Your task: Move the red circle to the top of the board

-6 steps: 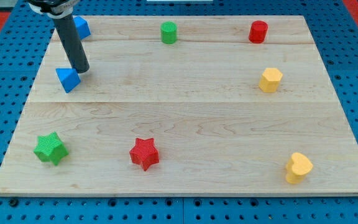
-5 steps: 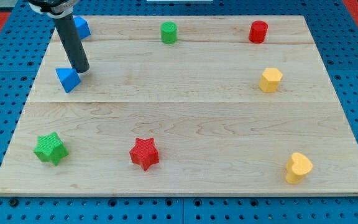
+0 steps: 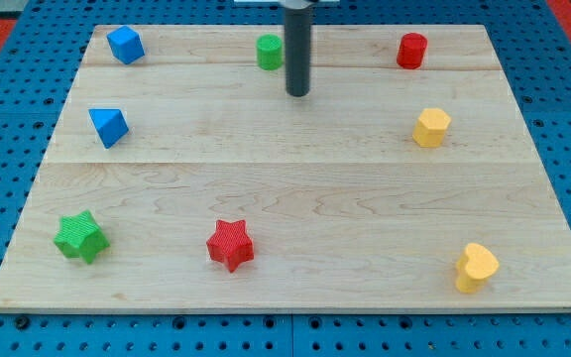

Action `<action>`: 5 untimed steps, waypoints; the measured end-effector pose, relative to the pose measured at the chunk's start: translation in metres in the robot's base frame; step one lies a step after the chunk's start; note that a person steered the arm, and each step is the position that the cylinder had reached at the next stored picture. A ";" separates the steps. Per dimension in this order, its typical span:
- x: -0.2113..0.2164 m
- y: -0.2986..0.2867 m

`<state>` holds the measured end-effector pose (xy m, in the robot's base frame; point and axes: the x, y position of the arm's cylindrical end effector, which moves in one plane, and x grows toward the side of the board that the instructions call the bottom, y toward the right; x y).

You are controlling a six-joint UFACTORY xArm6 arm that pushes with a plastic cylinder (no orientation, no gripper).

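The red circle [image 3: 411,50] is a short red cylinder near the board's top edge at the view's upper right. My tip [image 3: 296,93] rests on the wooden board [image 3: 295,188] just below and right of the green cylinder [image 3: 270,52], well to the left of the red circle and apart from it. The dark rod rises from the tip out of the view's top.
A blue cube [image 3: 125,45] sits at top left, a blue triangle [image 3: 108,126] below it. A yellow hexagon [image 3: 431,127] lies below the red circle. A green star [image 3: 78,236], red star [image 3: 230,244] and yellow heart [image 3: 476,267] lie along the bottom.
My tip has moved from beside the blue triangle at the left to the right, now near the green cylinder. No block has moved.
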<state>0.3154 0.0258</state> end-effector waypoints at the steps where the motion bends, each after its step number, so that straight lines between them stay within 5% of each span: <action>1: -0.010 0.001; 3: -0.012 0.036; 5: -0.042 0.162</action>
